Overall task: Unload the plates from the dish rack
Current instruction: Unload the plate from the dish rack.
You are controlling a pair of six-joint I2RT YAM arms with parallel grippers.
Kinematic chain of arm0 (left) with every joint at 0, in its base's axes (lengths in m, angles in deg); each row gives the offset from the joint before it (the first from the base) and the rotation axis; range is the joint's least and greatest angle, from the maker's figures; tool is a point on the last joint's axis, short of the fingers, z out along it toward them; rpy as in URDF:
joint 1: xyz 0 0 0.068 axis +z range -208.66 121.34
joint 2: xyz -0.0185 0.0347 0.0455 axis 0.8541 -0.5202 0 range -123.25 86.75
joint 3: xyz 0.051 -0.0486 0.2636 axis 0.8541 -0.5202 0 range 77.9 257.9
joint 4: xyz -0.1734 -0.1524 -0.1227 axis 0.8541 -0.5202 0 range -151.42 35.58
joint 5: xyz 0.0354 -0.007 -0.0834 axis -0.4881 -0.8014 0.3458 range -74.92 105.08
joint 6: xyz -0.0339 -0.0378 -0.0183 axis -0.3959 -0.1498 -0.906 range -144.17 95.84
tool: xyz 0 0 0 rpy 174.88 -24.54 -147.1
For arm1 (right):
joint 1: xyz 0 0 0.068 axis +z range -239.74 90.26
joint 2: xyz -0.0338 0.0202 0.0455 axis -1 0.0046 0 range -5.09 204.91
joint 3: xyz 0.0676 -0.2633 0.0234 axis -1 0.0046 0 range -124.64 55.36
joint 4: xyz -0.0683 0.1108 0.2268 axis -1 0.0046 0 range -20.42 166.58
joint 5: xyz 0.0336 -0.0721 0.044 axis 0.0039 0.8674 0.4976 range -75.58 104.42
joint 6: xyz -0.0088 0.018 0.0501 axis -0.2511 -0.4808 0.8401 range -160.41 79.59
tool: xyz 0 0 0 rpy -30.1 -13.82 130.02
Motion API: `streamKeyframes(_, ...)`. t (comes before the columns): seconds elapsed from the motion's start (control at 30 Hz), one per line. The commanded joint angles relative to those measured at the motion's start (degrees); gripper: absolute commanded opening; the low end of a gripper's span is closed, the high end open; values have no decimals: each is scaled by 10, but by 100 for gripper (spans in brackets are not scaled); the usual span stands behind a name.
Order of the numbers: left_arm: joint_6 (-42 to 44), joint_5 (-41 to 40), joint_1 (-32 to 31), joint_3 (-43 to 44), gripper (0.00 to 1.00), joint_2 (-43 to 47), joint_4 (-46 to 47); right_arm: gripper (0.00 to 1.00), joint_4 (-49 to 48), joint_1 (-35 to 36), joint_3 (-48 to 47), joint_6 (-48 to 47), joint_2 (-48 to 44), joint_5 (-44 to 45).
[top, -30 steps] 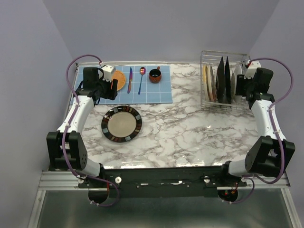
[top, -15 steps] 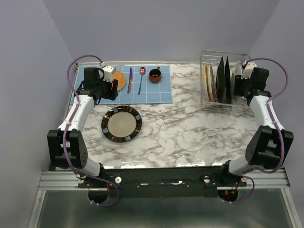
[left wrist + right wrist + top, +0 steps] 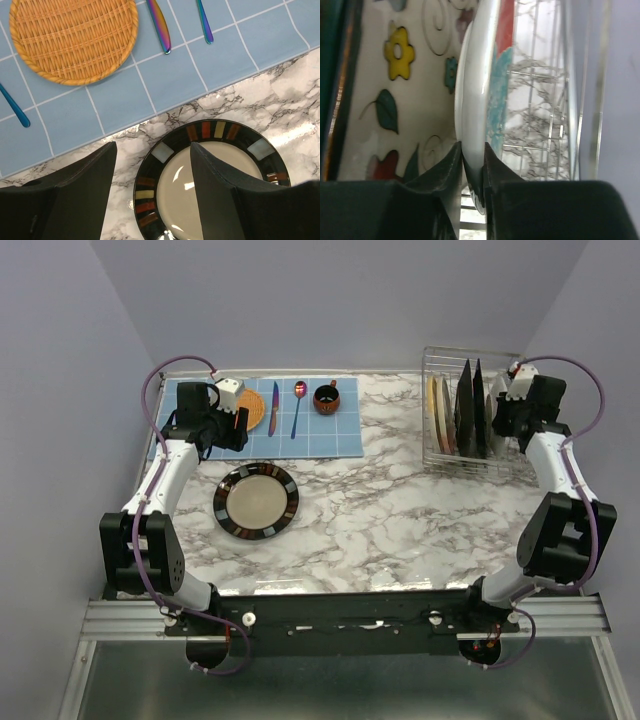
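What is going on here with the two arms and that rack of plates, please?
The robot is unloading plates from the dish rack. The right gripper reaches into it and pinches the rim of an upright red and teal plate, not yet lifted out; a cream floral plate stands beside it. The left gripper hovers open above a black-rimmed beige plate lying flat on the marble table beside the blue mat.

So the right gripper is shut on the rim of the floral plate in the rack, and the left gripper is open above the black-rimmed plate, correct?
Not quite: the right gripper is shut on the rim of the red plate with teal centre; the floral plate stands beside it, as the right wrist view shows. The left gripper is open above the black-rimmed plate.
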Motion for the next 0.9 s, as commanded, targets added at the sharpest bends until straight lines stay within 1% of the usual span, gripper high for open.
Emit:
streamKeyframes(0.0, 5, 12, 1, -2, 69, -3, 7, 13, 7, -4, -28, -3, 14, -19)
streamKeyframes(0.2, 7, 13, 1, -1, 69, 0, 6, 1, 17, -4, -36, -17, 2, -19)
streamKeyframes(0.37, 7, 16, 2, -1, 69, 1, 5, 1, 20, -4, -37, -23, -24, -26)
streamKeyframes(0.57, 4, 19, 2, 2, 69, 3, 0, 1, 63, -4, -86, -32, -42, -41)
streamKeyframes(0.87, 2, 27, 2, -6, 69, 7, 5, 1, 126, -4, -161, -66, -81, -38)
